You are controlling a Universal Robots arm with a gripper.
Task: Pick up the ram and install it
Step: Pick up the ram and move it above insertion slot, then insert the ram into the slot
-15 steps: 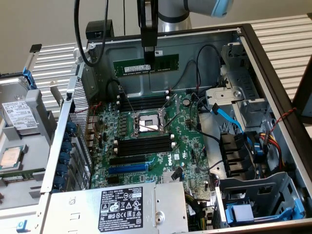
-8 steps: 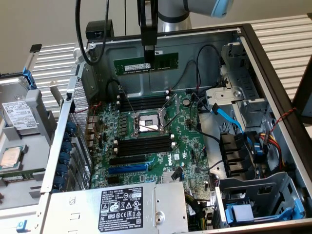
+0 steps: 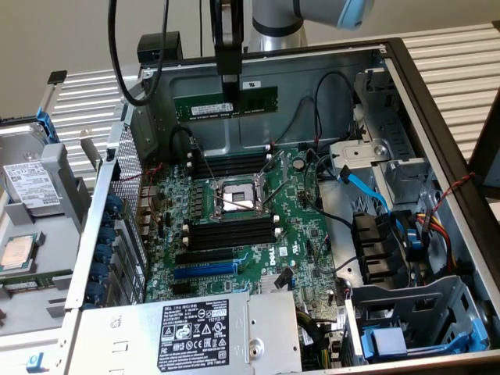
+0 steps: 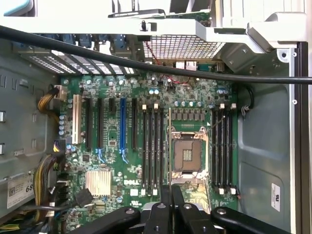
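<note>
We see the tool (image 3: 229,90) pinching the ram (image 3: 258,100) near the middle of its top edge, fingers pressed close on the thin board. The ram hangs level in the air inside the open case (image 3: 312,66), above the motherboard (image 3: 301,226) and well apart from the black slots (image 3: 230,166) flanking the socket (image 3: 237,197)

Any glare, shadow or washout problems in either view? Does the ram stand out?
Exterior view: even light; the ram, clamped in the gripper, stands out against the grey case wall; bright reflections on the CPU socket frame; the slatted surface is nearly washed out. Wrist view: the case rim is overexposed, and a black cable crosses the evenly lit motherboard.
</note>
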